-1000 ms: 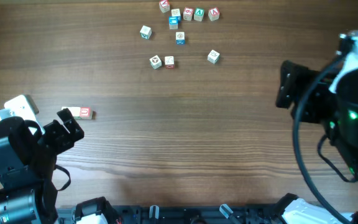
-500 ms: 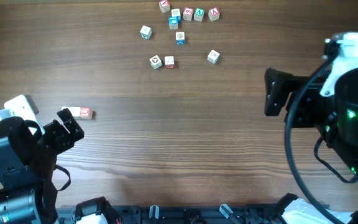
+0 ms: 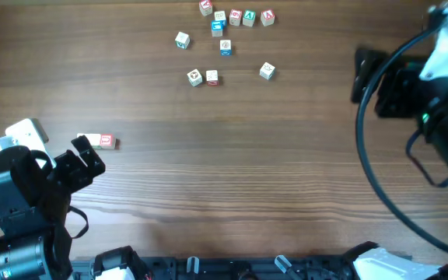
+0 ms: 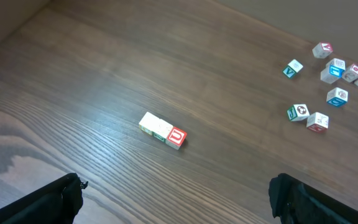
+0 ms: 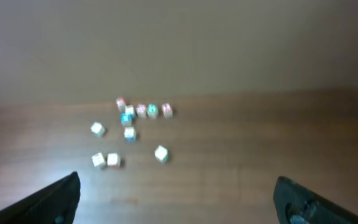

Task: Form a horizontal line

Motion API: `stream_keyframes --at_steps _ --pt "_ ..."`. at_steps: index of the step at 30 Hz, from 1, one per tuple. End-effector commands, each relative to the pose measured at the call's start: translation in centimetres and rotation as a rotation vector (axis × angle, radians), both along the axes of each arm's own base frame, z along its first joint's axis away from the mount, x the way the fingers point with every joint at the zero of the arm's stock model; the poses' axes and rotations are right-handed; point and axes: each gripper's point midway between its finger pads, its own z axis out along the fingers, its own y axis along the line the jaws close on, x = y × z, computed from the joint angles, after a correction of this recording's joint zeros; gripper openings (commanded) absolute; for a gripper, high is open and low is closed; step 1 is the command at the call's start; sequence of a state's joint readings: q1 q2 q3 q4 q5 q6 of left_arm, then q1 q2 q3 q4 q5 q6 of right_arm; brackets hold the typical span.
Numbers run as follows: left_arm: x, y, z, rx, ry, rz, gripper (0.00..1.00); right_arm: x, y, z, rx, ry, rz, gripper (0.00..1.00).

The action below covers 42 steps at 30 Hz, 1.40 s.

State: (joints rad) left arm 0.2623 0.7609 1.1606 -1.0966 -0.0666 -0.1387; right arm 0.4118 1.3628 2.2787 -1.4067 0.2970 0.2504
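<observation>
The horizontal line (image 3: 99, 141) is a short row of three pale cubes touching side by side, its right end cube red-marked, at the table's left. It also shows in the left wrist view (image 4: 162, 130), lying free ahead of the fingers. My left gripper (image 3: 85, 159) is open and empty just left of and nearer than the row; its fingers (image 4: 179, 200) are spread wide. My right gripper (image 3: 366, 76) is open and empty at the far right, held above the table; its fingers (image 5: 179, 200) are spread wide too.
Several loose letter cubes (image 3: 225, 35) with red, blue and green faces lie scattered at the far middle of the table. They also show in the left wrist view (image 4: 328, 81) and the right wrist view (image 5: 132, 127). The wooden table (image 3: 232, 171) spreads between the arms.
My right arm swung left toward the middle, then drew back to the right and toward the far side. The left arm and the cubes have not moved.
</observation>
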Motion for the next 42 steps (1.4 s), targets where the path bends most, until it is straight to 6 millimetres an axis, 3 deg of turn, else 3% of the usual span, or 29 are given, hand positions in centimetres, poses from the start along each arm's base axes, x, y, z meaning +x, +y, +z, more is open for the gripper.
stream_keyframes --at_steps 1,5,9,17,23,27,33,37,42 --pt "0.0 0.1 0.7 0.010 -0.017 0.008 1.00 -1.0 1.5 2.7 -0.049 -0.117 0.206 1.00" --pt "0.0 0.1 0.7 0.010 -0.017 0.008 1.00 -1.9 1.2 4.6 -0.036 -0.220 0.210 1.00" --pt "0.0 0.1 0.7 0.010 -0.017 0.008 1.00 -2.2 1.5 4.0 -0.030 -0.298 0.234 1.00" --pt "0.0 0.1 0.7 0.010 -0.017 0.008 1.00 -4.0 0.5 -2.5 0.000 -0.417 0.274 1.00" --pt "0.0 0.1 0.7 0.010 -0.017 0.008 1.00 -7.6 -0.4 -6.4 -0.008 -0.654 0.291 1.00" --pt "0.0 0.1 0.7 0.010 -0.017 0.008 1.00 -8.7 -0.5 -9.7 -0.035 -0.778 0.297 1.00" --pt "0.0 0.1 0.7 0.010 -0.017 0.008 1.00 -8.1 -1.2 -13.6 -0.056 -0.892 0.256 1.00" --pt "0.0 0.1 0.7 0.010 -0.017 0.008 1.00 -6.4 -4.4 -16.8 0.090 -0.845 0.053 1.00" --pt "0.0 0.1 0.7 0.010 -0.017 0.008 1.00 -5.4 -6.3 -19.7 0.097 -0.814 -0.060 1.00"
